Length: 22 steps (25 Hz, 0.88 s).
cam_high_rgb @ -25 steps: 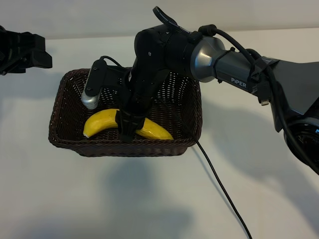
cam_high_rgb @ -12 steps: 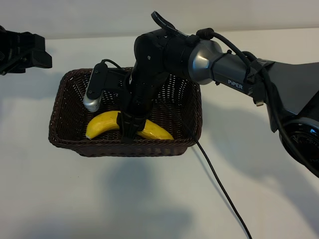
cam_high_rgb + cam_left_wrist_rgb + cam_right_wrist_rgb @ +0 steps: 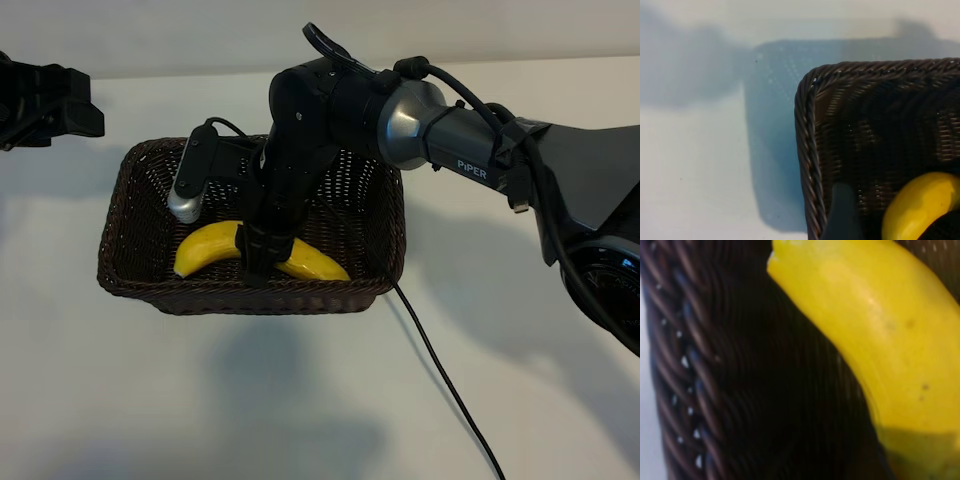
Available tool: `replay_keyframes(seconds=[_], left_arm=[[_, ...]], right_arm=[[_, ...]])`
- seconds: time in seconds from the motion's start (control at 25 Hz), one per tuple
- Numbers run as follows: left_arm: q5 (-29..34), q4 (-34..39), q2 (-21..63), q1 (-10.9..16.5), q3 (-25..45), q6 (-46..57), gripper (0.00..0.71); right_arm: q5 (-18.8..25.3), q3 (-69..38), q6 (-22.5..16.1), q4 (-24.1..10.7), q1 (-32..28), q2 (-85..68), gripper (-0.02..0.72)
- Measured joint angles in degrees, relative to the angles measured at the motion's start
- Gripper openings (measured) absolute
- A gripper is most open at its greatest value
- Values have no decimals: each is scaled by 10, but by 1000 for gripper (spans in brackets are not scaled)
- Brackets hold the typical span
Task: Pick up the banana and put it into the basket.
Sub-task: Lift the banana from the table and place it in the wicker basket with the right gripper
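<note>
left gripper (image 3: pixel 45 105): parked at the far left edge, jaws apart, empty.
basket (image 3: pixel 130 270): banana (image 3: pixel 205 245) lies inside, along the near wall.
right gripper (image 3: pixel 258 262): clamped round the banana's middle; best to let go gently, then lift straight up clear of the rim.
</note>
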<state>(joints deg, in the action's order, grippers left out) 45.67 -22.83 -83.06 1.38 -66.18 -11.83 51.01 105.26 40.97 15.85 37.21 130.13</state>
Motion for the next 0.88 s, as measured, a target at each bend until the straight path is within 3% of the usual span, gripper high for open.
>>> replay_keyframes(seconds=[0.12,0.28,0.36,0.56,0.88], left_arm=[[0,0,0,0,0,0,588],[0,0,0,0,0,0,588],[0,0,0,0,0,0,588],[0,0,0,0,0,0,588],[0,0,0,0,0,-2,588]], right_arm=[[1,0,-9,-6,0,0,418],[15,0,-13,-12,0,0,559],[19,0,-14,-12,0,0,596],[31,12,-35,-15,0,0,598],[107,126,-108,-46,0,0,593]])
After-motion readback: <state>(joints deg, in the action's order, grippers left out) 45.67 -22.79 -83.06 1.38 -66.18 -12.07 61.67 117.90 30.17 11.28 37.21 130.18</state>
